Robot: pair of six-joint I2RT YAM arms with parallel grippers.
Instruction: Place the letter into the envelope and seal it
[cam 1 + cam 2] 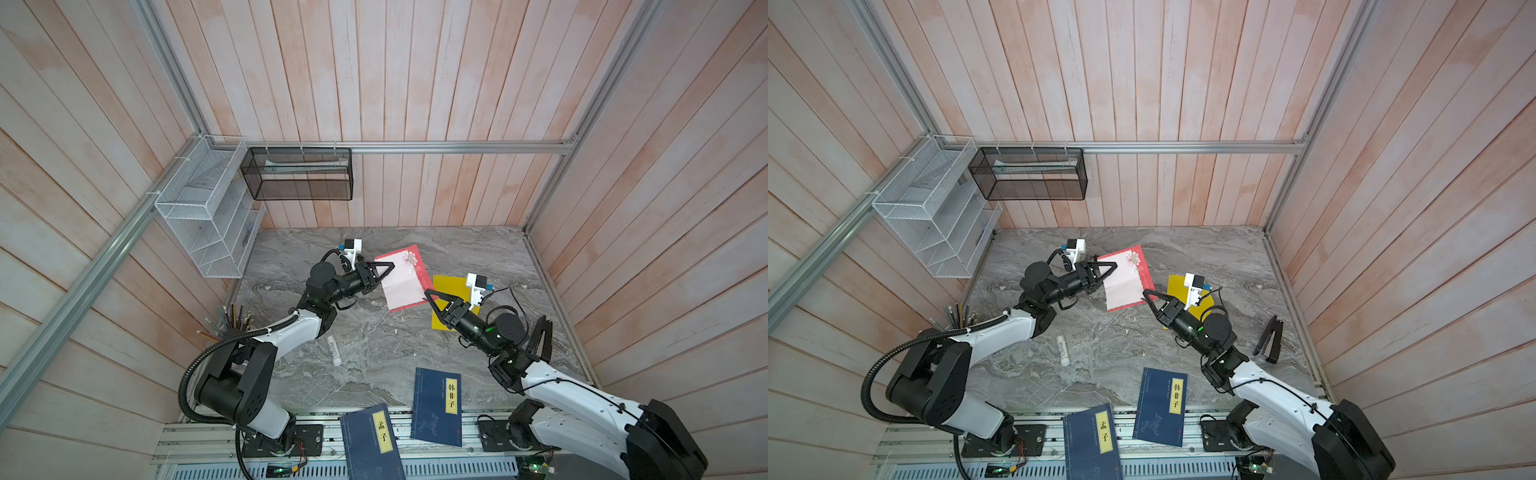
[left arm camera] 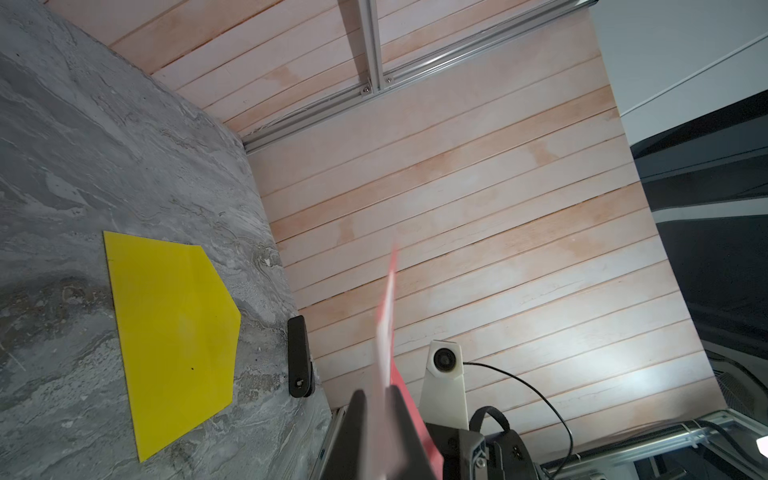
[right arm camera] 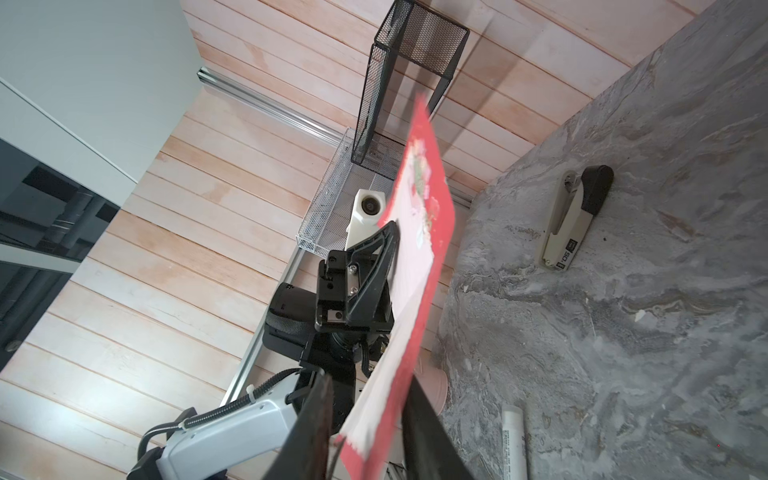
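The letter (image 1: 405, 282) (image 1: 1125, 282), pale pink with a red edge and a floral mark, hangs above the marble table. My left gripper (image 1: 390, 267) (image 1: 1112, 267) is shut on its left edge; in the left wrist view the sheet (image 2: 386, 316) runs edge-on out of the closed jaws (image 2: 376, 392). My right gripper (image 1: 429, 293) (image 1: 1147, 293) stands open at the letter's lower right corner. In the right wrist view the letter (image 3: 415, 249) passes between the parted fingers (image 3: 368, 382), with a gap on one side. The yellow envelope (image 1: 445, 286) (image 1: 1177, 284) (image 2: 174, 332) lies flat under the right arm, flap open.
A glue stick (image 1: 334, 351) lies mid-table. Two dark blue books (image 1: 438, 407) (image 1: 372, 440) sit at the front edge. A pencil cup (image 1: 232, 324) stands at the left, a stapler (image 1: 1268, 338) at the right. A white wire rack (image 1: 203, 208) and a black mesh basket (image 1: 297, 174) hang on the walls.
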